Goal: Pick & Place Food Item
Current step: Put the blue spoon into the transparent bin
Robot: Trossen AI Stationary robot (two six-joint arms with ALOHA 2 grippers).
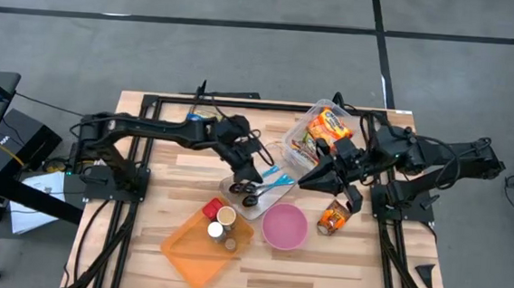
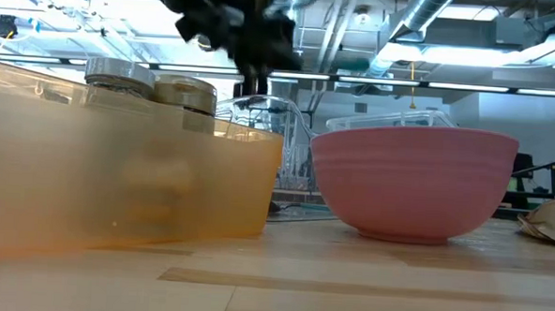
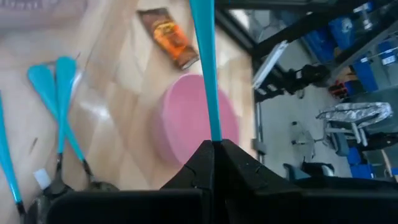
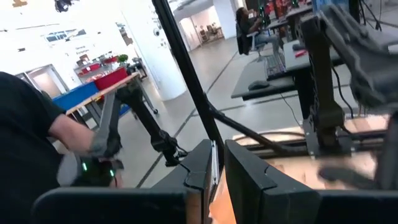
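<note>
Orange tray [image 2: 126,182]: fills the left foreground of the low view, jars inside; lower centre of the high view.
Pink bowl [image 2: 412,180]: right of the tray in the low view, upright on the desk [image 1: 321,266].
Left gripper [image 3: 213,144]: my left fingers are closed on a teal utensil handle [image 3: 205,62], hanging over the clear tray [image 1: 262,197] at mid-frame in the high view.
Food item: a snack packet [image 1: 332,217] lies flat on the desk, right of the bowl, untouched.
Clear bin [image 1: 317,130]: upper centre-right, more packets inside.
Right gripper [image 1: 307,179]: centre of the high view, near the clear tray; its fingers are slightly open.
Doing it well: I judge I should keep the utensil vertical, move slowly, and clear the bowl rim before lowering.
</note>
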